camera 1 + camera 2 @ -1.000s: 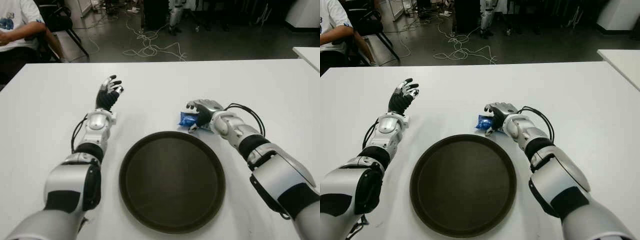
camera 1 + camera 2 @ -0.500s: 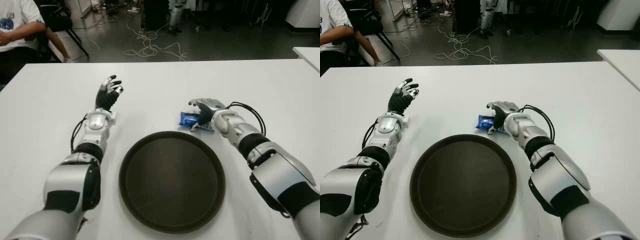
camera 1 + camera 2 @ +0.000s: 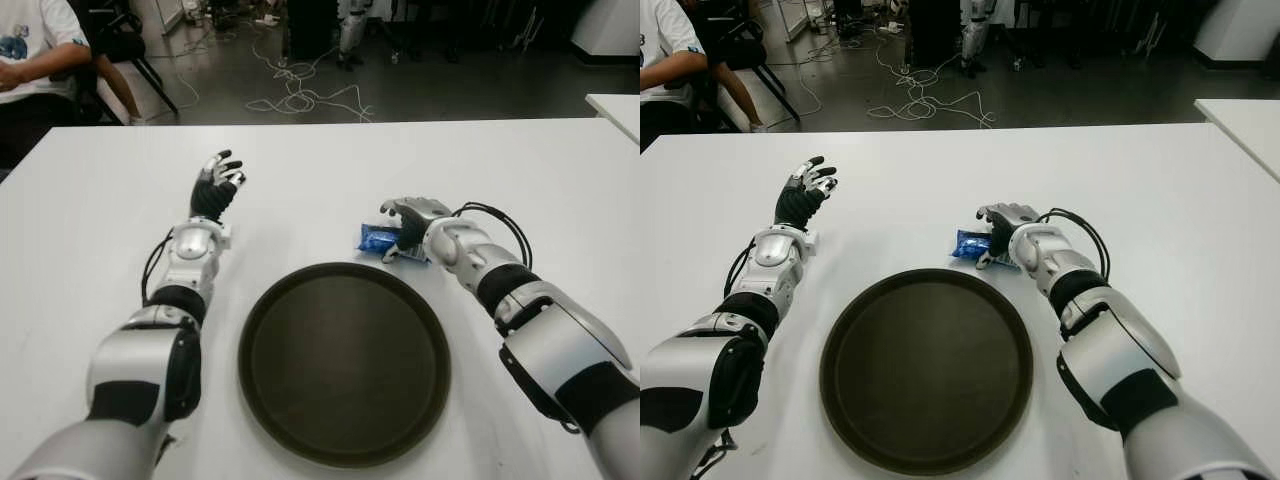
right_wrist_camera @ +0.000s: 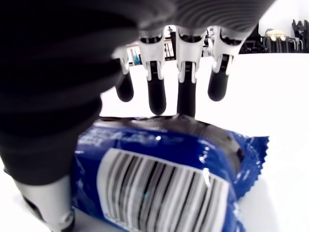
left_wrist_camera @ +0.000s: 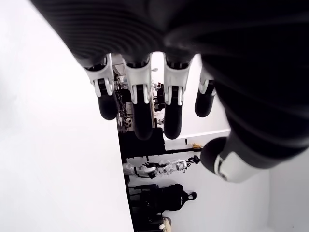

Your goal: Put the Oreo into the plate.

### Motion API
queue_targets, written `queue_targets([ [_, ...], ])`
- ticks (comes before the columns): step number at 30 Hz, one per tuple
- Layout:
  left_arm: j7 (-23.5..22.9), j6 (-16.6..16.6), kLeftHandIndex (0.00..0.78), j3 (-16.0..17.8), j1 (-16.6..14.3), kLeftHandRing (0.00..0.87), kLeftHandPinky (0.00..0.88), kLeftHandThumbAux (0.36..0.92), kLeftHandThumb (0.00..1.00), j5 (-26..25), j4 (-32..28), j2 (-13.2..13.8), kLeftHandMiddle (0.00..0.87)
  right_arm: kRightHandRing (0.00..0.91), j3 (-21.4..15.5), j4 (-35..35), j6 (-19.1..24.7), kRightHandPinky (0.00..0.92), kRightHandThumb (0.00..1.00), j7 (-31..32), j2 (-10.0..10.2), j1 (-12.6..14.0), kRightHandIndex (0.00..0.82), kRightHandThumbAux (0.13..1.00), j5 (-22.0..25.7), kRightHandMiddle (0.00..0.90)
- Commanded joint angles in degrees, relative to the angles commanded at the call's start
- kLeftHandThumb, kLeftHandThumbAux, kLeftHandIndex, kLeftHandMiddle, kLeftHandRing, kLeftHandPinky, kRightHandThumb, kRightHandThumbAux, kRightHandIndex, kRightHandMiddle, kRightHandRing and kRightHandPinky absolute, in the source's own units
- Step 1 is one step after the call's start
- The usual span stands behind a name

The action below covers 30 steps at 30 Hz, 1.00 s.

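Observation:
The Oreo (image 3: 376,238) is a blue packet lying on the white table (image 3: 330,170), just beyond the far right rim of the round dark plate (image 3: 340,370). My right hand (image 3: 410,222) is over the packet's right end. In the right wrist view its fingers (image 4: 186,94) reach out over the Oreo (image 4: 169,179) with the thumb beside it, and they are not closed on it. My left hand (image 3: 218,182) is raised on the left of the plate, its fingers (image 5: 140,111) spread and holding nothing.
A seated person (image 3: 30,55) is at the far left corner beyond the table. Cables (image 3: 300,98) lie on the floor behind the table's far edge. Another white table (image 3: 618,105) shows at the right.
My right hand has shifted slightly to the right over the packet. The Oreo has stayed in place, and the left arm has not moved.

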Motion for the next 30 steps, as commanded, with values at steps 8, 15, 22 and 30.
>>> queue_targets([
  [8,0.2,0.0,0.130,-0.1,0.0,0.168,0.121,0.658,0.135,0.0,-0.1,0.0,0.210,0.239,-0.4,-0.1,0.4,0.209,0.000,0.3,0.1,0.0,0.203,0.772,0.4,0.230],
  [15,0.5,0.0,0.130,-0.3,0.0,0.177,0.125,0.660,0.130,0.1,-0.1,0.0,0.217,0.252,-0.4,-0.1,0.5,0.224,0.000,1.1,0.0,0.0,0.212,0.753,0.3,0.239],
  [22,1.0,-0.1,0.135,-0.4,0.0,0.171,0.118,0.671,0.132,0.2,-0.2,-0.1,0.214,0.266,0.7,0.0,1.6,0.243,0.000,3.4,0.0,-0.7,0.243,0.673,-0.6,0.248],
  [30,1.0,-0.1,0.139,-0.3,0.0,0.176,0.128,0.660,0.134,0.1,-0.2,-0.2,0.221,0.286,0.7,-0.4,1.5,0.280,0.000,2.3,-0.2,-1.1,0.279,0.630,-1.2,0.264],
])
